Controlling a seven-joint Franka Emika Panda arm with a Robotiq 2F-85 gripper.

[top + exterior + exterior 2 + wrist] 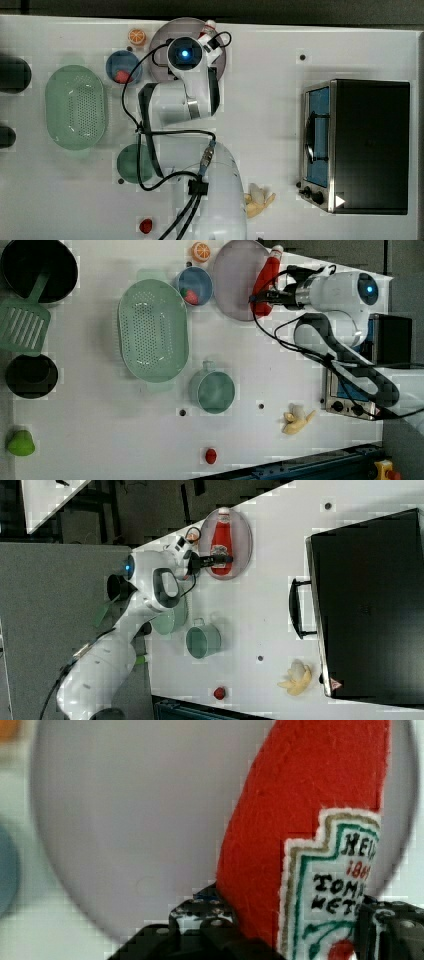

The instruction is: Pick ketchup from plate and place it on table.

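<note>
We see the gripper (290, 930) clamped on the ketchup (305, 820), seemingly just above the plate (125, 820) near the table's (280, 150) edge

The ketchup (220, 540) is a slim red bottle with a white cap and a white label, held just above the plate (243, 535). The plate's a big round lilac-grey one sitting on the white table (270, 605), right up against the table's far edge in the top view.
</note>
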